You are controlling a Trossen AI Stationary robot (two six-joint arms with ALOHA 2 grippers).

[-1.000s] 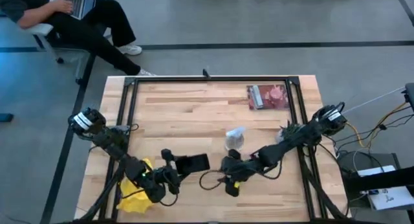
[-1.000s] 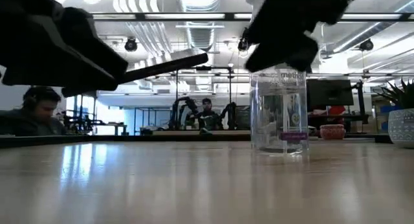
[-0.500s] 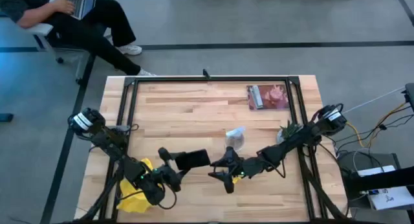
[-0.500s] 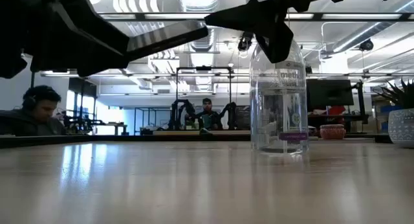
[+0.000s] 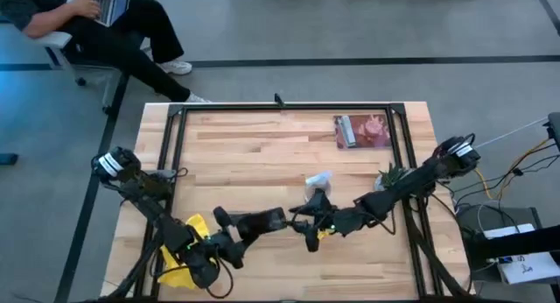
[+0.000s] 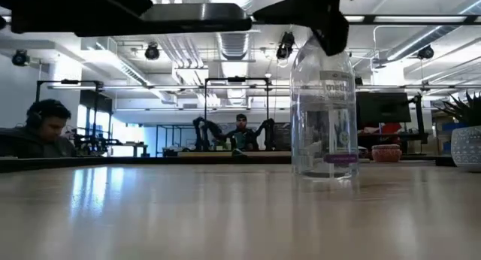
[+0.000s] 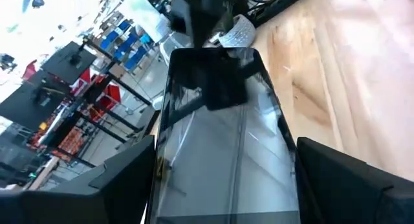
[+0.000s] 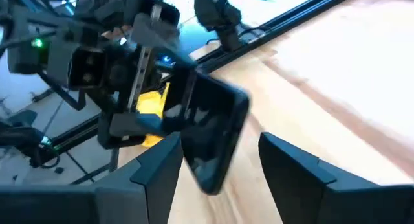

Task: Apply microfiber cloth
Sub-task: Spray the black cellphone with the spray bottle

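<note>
wooden table (image 5: 262, 150) | left gripper (image 5: 229, 230) pinching phone (image 5: 262, 221) | right gripper (image 5: 302, 226) spread | microfiber cloth (image 5: 188, 259) idle

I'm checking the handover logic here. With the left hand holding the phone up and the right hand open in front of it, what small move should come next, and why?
Probably the right hand should ease forward and close on the free end of the phone. The left hand holds the phone clear of the table, and the microfiber cloth lies under the left arm, so that arm must be freed to fetch it.

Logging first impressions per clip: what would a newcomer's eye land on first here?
The black phone held up off the table in the left claw, with the right claw open just beside it. Next, the bright yellow microfiber cloth lying at the table's near-left corner, and the clear spray bottle standing mid-table.
</note>
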